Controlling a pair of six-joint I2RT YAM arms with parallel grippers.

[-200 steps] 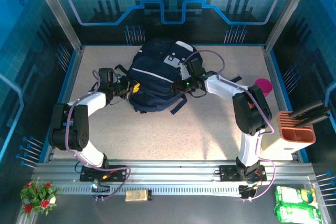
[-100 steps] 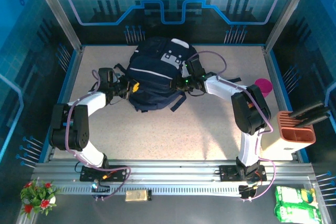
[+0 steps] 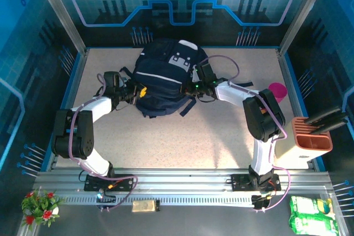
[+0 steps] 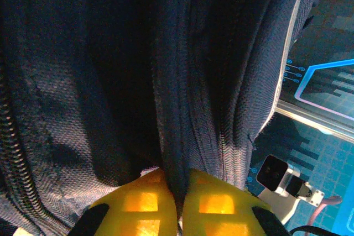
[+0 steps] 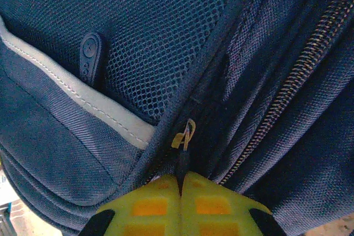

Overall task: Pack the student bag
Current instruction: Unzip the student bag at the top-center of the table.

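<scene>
Top external view: the student bag (image 3: 163, 78) lies on the table (image 3: 210, 136), up toward twelve o'clock (it is big and dark blue with white stripes). The left gripper (image 3: 138, 93) is at the bag's nine o'clock side, its yellow fingers (image 4: 144, 203) pinched tight on a fold of the cloth. The right gripper (image 3: 193, 87) is at the three o'clock side, squeezed closed on a little black zipper pull (image 5: 182, 161).

I have the backpack (image 3: 163, 81) between my left gripper (image 3: 141, 92) and right gripper (image 3: 190, 88) (both touching its sides) on the table (image 3: 166, 136).
</scene>
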